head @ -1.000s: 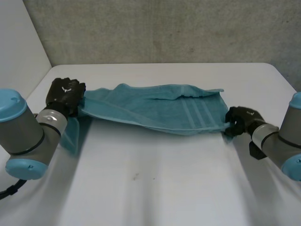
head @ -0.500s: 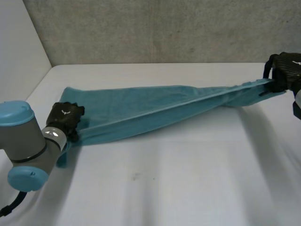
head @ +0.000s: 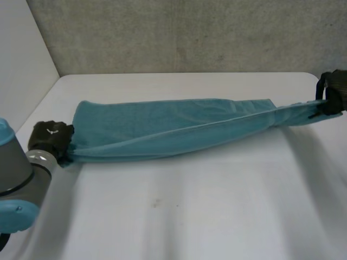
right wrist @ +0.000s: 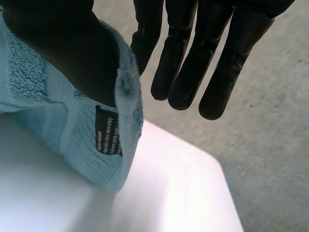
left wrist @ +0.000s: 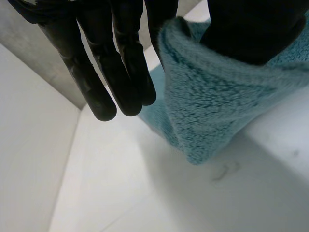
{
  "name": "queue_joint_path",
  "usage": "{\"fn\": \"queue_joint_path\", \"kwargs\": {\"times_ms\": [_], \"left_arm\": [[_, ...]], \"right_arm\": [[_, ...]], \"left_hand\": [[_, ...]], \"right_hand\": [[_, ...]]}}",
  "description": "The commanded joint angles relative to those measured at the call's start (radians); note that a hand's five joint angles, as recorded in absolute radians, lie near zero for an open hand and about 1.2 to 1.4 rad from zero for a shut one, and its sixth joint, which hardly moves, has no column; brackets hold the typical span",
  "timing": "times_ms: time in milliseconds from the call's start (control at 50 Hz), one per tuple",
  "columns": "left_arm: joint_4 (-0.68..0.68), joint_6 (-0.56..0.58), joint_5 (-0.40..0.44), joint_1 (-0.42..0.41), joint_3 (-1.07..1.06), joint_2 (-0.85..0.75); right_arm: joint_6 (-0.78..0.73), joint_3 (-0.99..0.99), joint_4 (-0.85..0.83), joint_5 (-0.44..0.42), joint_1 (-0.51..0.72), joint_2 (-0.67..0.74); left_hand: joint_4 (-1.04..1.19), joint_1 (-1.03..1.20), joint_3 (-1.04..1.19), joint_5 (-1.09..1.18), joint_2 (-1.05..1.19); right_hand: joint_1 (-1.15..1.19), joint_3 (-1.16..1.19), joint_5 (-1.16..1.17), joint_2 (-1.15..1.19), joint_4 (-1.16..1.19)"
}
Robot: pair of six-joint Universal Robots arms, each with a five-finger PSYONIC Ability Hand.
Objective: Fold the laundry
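Grey concrete wall (head: 190, 32) backs a white table (head: 190, 211), and the work is strung across the width of it. The left hand (head: 50, 138) sits low at the table's left edge. Its wrist view shows the thumb clamping a bunched end of cloth against one finger while the other fingers hang straight and idle beside it. The right hand (head: 335, 91) is at the far right edge, raised a little off the surface. It pinches in the same way, thumb pressed over a corner and the remaining fingers straight and clear of the fabric. A small black care label (right wrist: 107, 131) is sewn just under that thumb, which marks this as a hemmed corner.

Between the two hands spans a long teal terry-cloth towel (head: 173, 127). It narrows to a rope-like strip toward the right hand and lies broader on the table toward the left, with a lengthwise crease running through it.

The towel looks soft, light and limp, with no stiffness of its own. It will probably sag and roll wherever it is unsupported, and the looped pile should give the fingers good friction. The corners and hems are likely the best places to hold, since a pinch mid-edge would let the sheet collapse into a rope like this one.
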Motion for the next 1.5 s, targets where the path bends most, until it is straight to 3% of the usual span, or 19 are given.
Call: {"fn": "queue_joint_path", "kwargs": {"times_ms": [20,140,180,360,500,620,720,840,880,900,940,960,980,1000,1040,1080,1260,1440,1500], "left_arm": [[-0.098,0.122,0.009,0.039,-0.016,0.168],[-0.153,0.185,0.025,0.07,0.005,0.339],[-0.179,0.188,0.074,0.097,0.047,0.441],[-0.334,0.185,0.207,0.147,0.13,0.496],[-0.406,0.194,0.21,0.148,0.159,0.264],[-0.44,0.196,0.206,0.142,0.229,0.078],[-0.469,0.197,0.175,0.099,0.427,-0.139],[-0.454,0.202,0.167,0.051,0.621,-0.238],[-0.37,0.222,0.174,0.021,0.756,-0.262],[-0.37,0.222,0.174,0.021,0.757,-0.262],[-0.155,0.249,0.175,-0.013,0.853,-0.253],[-0.153,0.249,0.175,-0.013,0.854,-0.253],[-0.017,0.249,0.178,-0.022,0.873,-0.233],[-0.015,0.249,0.178,-0.022,0.874,-0.233],[0.217,0.239,0.174,-0.022,0.891,-0.186],[0.273,0.223,0.174,-0.024,0.886,-0.17],[0.163,0.078,0.18,-0.022,0.806,-0.155],[0.166,0.071,0.181,-0.024,0.63,-0.192],[0.164,0.071,0.181,-0.024,0.57,-0.241]], "right_arm": [[-0.228,-0.023,0.238,-0.057,-0.002,-0.047],[-0.381,-0.109,0.408,-0.05,-0.008,-0.151],[-0.436,-0.195,0.509,-0.05,-0.025,-0.231],[-0.488,-0.336,0.738,-0.068,-0.058,-0.291],[-0.662,-0.225,0.766,-0.044,-0.045,-0.075],[-0.681,-0.219,0.76,0.019,-0.012,0.056],[-0.678,-0.329,0.685,0.116,0.114,0.232],[-0.669,-0.501,0.56,0.185,0.148,0.317],[-0.62,-0.698,0.446,0.226,0.18,0.346],[-0.62,-0.699,0.445,0.226,0.18,0.346],[-0.524,-0.875,0.291,0.254,0.209,0.335],[-0.523,-0.875,0.29,0.254,0.209,0.335],[-0.478,-0.923,0.202,0.257,0.208,0.315],[-0.477,-0.923,0.201,0.257,0.208,0.315],[-0.405,-0.897,0.03,0.268,0.205,0.245],[-0.39,-0.857,-0.019,0.268,0.205,0.201],[-0.379,-0.595,-0.03,0.237,0.211,0.13],[-0.381,-0.383,-0.038,0.18,0.208,0.145],[-0.377,-0.317,-0.04,0.145,0.203,0.21]], "left_hand": [[0.311,0.313,0.312,0.318,0.311],[0.311,0.313,0.312,0.318,0.311],[0.311,0.313,0.312,0.318,0.311],[0.311,0.313,0.312,0.318,0.311],[0.311,0.313,0.312,0.318,0.311],[0.311,0.313,0.312,0.318,0.311],[0.311,0.313,0.312,0.318,0.311],[0.311,0.313,0.312,0.318,0.311],[0.311,0.313,0.312,0.318,0.311],[0.311,0.313,0.312,0.318,0.311],[0.311,0.313,0.312,0.318,0.311],[0.311,0.313,0.312,0.318,0.311],[0.311,0.313,0.312,0.318,0.311],[0.311,0.313,0.312,0.318,0.311],[0.311,0.313,0.312,0.318,0.311],[0.311,0.313,0.312,0.318,0.311],[0.311,0.313,0.312,0.318,0.311],[0.311,0.313,0.312,0.318,0.311],[0.311,0.313,0.312,0.318,0.311]], "right_hand": [[0.426,0.211,0.243,0.224,0.205],[0.426,0.211,0.243,0.224,0.205],[0.426,0.211,0.243,0.224,0.205],[0.426,0.211,0.243,0.224,0.205],[0.426,0.211,0.243,0.224,0.205],[0.426,0.211,0.243,0.224,0.205],[0.426,0.211,0.243,0.224,0.205],[0.426,0.211,0.243,0.224,0.205],[0.426,0.211,0.243,0.224,0.205],[0.426,0.211,0.243,0.224,0.205],[0.426,0.211,0.243,0.224,0.205],[0.426,0.211,0.243,0.224,0.205],[0.426,0.211,0.243,0.224,0.205],[0.426,0.211,0.243,0.224,0.205],[0.426,0.211,0.243,0.224,0.205],[0.426,0.211,0.243,0.224,0.205],[0.426,0.211,0.243,0.224,0.205],[0.426,0.211,0.243,0.224,0.205],[0.426,0.211,0.243,0.224,0.205]]}}
